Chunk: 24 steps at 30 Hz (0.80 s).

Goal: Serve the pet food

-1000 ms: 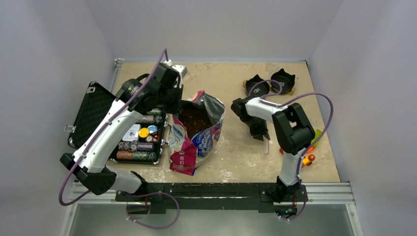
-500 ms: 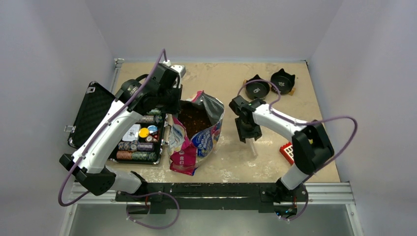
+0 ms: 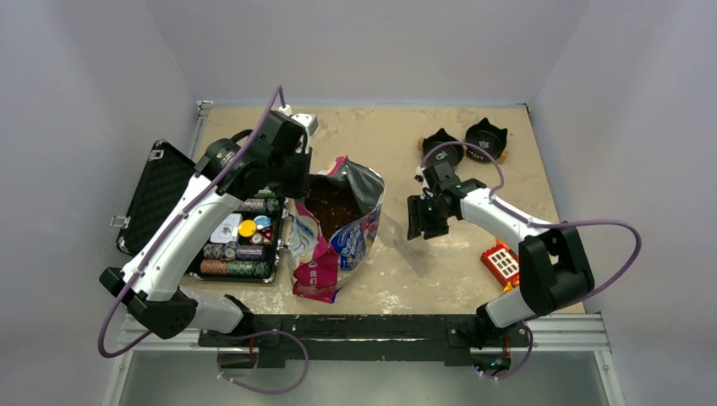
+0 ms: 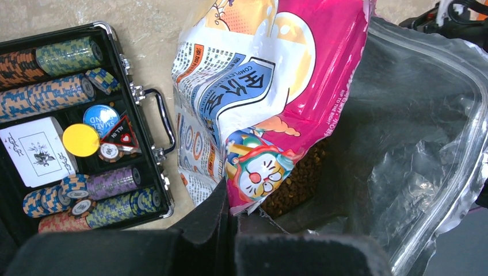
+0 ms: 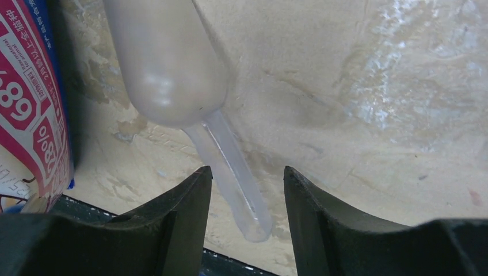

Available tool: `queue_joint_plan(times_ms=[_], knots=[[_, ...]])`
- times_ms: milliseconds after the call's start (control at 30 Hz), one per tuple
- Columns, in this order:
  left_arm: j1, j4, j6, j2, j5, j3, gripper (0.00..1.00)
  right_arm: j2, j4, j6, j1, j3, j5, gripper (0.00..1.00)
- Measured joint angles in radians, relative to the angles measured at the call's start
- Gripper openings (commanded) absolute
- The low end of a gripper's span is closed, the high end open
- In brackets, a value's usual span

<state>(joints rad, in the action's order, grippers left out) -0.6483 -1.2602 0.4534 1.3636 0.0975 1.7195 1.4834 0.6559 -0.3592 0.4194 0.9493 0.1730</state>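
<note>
From above, my left gripper (image 3: 294, 186) is pinched shut on the rim of the foil bag (image 3: 331, 245), which stands open with brown kibble (image 3: 335, 203) inside. My right gripper (image 3: 420, 222) sits low, just right of the bag.

Left wrist: the fingers clamp the rim, with kibble just beyond.

Right wrist: the jaws stand apart around the handle of a translucent scoop (image 5: 167, 63) lying on the table (image 5: 374, 115).

We see bare tabletop (image 3: 397, 135) in the upper middle of the top view, between the standing bag (image 3: 334, 233) and two black bowls (image 3: 486, 139) at upper right. The open chip case (image 3: 224, 245) (left arm (image 3: 182, 237) stretched over it) crowds the bag's left side. A scoop (image 5: 172, 63) lies beside the bag, its handle between the parted fingers of the right gripper (image 5: 246, 172).
</note>
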Motion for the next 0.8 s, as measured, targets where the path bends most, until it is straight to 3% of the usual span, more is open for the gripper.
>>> queue_joint_plan(times_ms=[167, 367, 700, 800], knots=[[0.0, 0.01, 0.003, -0.019, -0.002, -0.021, 0.0, 0.025, -0.043, 0.036, 0.068, 0.003, -0.035, 0.49], [0.0, -0.007, 0.007, -0.042, 0.0, -0.033, 0.0, 0.045, -0.047, 0.031, 0.223, 0.017, -0.177, 0.34], [0.0, -0.022, 0.007, -0.048, 0.003, -0.033, 0.0, 0.119, -0.051, 0.02, 0.264, 0.012, -0.23, 0.25], [0.0, -0.022, 0.007, -0.048, 0.003, -0.033, 0.0, 0.169, -0.052, 0.0, 0.264, 0.021, -0.211, 0.13]])
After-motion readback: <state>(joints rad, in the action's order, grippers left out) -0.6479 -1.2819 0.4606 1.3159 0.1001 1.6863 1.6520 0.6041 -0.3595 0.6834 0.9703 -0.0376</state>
